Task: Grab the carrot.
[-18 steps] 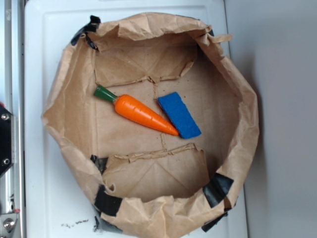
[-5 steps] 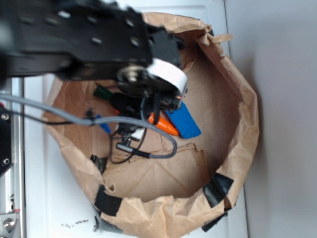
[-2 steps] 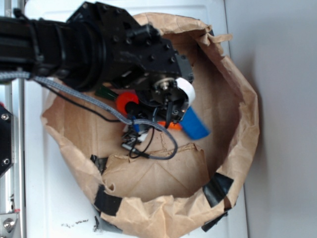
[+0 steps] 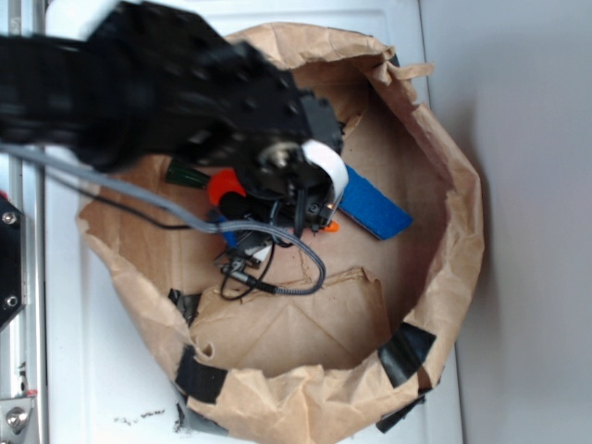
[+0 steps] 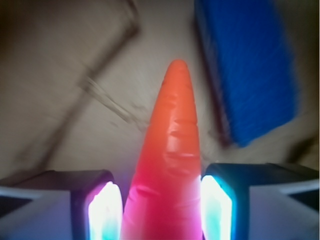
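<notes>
Two things sit at the bottom of the crumpled brown paper bag (image 4: pixel 444 277), which lies opened up on the white tabletop (image 4: pixel 83 370) with black tape patches around its rim, so the high walls basically pen everything in. Good setup for a grab, since nothing can roll far.

Biggest thing in view is the black arm (image 4: pixel 139 92) reaching in from the left and covering the upper-left part of the bag in the exterior view, with its gray cable looping underneath.

Next is the blue block (image 4: pixel 375 208), flat on the paper and angled off to the right. In the wrist view it's just beside the carrot's tip, not between the fingers, so I'd say it's out of the way.

Then the carrot (image 5: pixel 170 165). It runs straight up the middle of the pincer (image 5: pixel 161 207), thick end toward the camera, point aimed away. Both glowing pads (image 5: pixel 106 210) sit right against its sides with no gap I can make out, so it looks clamped on the carrot's fat part. Can't tell whether it's off the paper.
</notes>
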Controlling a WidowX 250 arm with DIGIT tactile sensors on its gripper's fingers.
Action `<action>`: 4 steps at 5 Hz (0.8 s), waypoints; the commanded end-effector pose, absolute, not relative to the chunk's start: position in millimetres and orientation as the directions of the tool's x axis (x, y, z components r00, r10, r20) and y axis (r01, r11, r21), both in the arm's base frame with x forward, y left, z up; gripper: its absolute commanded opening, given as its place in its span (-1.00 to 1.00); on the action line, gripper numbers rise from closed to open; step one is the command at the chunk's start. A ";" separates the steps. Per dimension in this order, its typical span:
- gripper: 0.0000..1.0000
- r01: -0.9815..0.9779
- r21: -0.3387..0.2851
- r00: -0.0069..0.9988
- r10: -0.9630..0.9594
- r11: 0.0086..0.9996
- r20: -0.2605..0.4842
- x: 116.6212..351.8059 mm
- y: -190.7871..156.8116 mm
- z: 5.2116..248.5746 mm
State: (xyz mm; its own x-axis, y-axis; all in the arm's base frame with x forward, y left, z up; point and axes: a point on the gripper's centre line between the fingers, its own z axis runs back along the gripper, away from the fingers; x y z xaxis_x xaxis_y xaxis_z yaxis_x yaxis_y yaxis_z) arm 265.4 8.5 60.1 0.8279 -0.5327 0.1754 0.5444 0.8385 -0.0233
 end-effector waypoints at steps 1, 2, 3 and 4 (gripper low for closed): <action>-1.00 0.498 0.006 0.829 -0.478 0.867 0.291 263.6 -4.9 164.0; -1.00 0.457 0.038 0.849 -0.449 0.888 0.280 262.9 -4.9 176.5; -1.00 0.442 0.036 0.862 -0.435 0.896 0.261 264.2 -2.0 182.5; 1.00 0.409 0.152 0.878 -0.433 0.900 0.205 259.9 -0.3 180.7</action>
